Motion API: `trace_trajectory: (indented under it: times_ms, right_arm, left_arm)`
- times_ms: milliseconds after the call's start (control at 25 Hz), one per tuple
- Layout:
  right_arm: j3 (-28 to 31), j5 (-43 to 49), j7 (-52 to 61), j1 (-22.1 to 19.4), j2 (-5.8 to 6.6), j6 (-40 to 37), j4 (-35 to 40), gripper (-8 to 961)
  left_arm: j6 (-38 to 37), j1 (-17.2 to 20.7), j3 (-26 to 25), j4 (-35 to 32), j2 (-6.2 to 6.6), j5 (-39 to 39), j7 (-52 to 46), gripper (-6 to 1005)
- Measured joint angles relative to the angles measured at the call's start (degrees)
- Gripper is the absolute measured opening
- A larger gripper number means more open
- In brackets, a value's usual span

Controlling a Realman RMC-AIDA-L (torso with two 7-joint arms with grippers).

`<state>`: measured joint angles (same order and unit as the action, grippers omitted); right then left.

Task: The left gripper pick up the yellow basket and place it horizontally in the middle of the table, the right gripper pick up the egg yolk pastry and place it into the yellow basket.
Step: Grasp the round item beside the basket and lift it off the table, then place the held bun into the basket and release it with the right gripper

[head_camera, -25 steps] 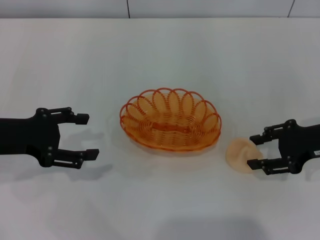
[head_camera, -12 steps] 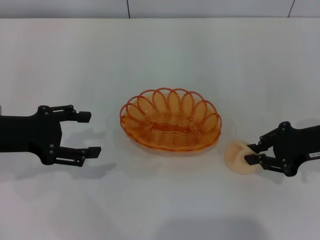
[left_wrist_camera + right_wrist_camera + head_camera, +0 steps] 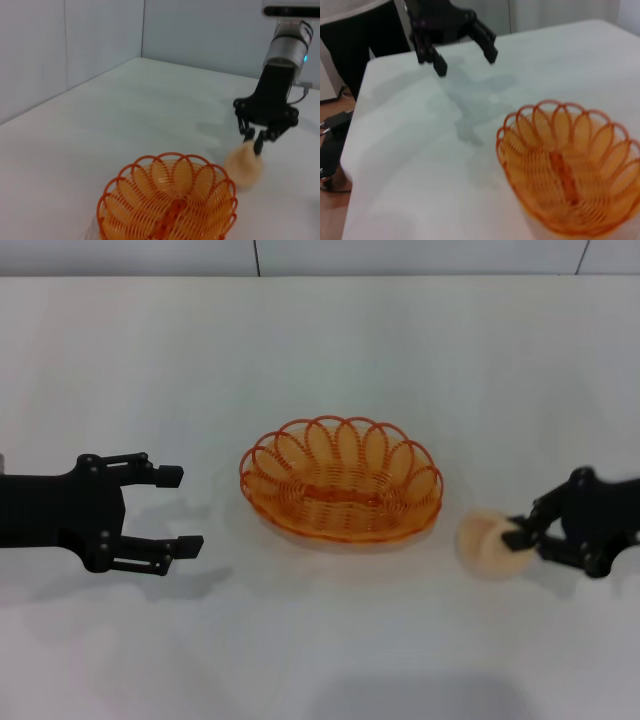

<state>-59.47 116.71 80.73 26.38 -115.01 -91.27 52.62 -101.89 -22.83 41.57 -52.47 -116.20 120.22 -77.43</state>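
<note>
The yellow basket (image 3: 341, 480) lies crosswise in the middle of the white table (image 3: 320, 350); it also shows in the left wrist view (image 3: 169, 205) and the right wrist view (image 3: 570, 172). The egg yolk pastry (image 3: 490, 543) sits just right of the basket, held at its right side by my right gripper (image 3: 525, 537), which is shut on it and tilted; both show in the left wrist view, the pastry (image 3: 243, 163) under the gripper (image 3: 256, 140). My left gripper (image 3: 175, 511) is open and empty, left of the basket; it shows in the right wrist view (image 3: 462, 50).
A pale wall (image 3: 320, 255) runs along the table's far edge. In the right wrist view the table's edge (image 3: 355, 135) drops off to a floor with cables (image 3: 330, 145).
My right gripper has closed on the pastry and tilted with it, the pastry shifting slightly right. My left gripper has barely moved.
</note>
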Motion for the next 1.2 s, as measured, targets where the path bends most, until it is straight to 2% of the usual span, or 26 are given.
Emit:
trace_trajectory:
  times_ms: [320, 400, 600, 680, 1080, 1200]
  right_arm:
    - [8.54, -0.13, 2.5, 1.95, 1.17, -8.4, 7.73, 73]
    - [9.74, -1.1, 3.61, 2.76, 1.01, -8.97, 9.19, 67]
    - [9.12, -5.66, 4.85, 5.31, -0.31, -7.75, 10.12, 64]
    - [7.05, -7.54, 4.92, 6.17, -0.5, -5.82, 8.93, 60]
    - [-14.89, -19.05, 3.41, 6.86, -0.78, 16.54, 2.15, 54]
    - [-18.24, -20.78, 1.91, 6.97, -0.9, 18.56, 1.08, 53]
  left_arm:
    - [-0.03, -0.07, 0.21, 0.0, -0.07, 0.17, 0.31, 886]
    - [-0.12, -0.19, 0.29, 0.0, -0.07, 0.37, 0.15, 886]
    - [-0.01, -0.39, 0.36, -0.03, -0.08, 0.46, 0.21, 886]
    - [0.04, -0.53, 0.37, -0.16, -0.13, 0.47, 0.29, 886]
    - [0.07, -0.87, 0.55, -0.92, -0.54, 0.61, 0.48, 886]
    - [0.13, -1.03, 0.6, -1.05, -0.59, 0.63, 0.53, 886]
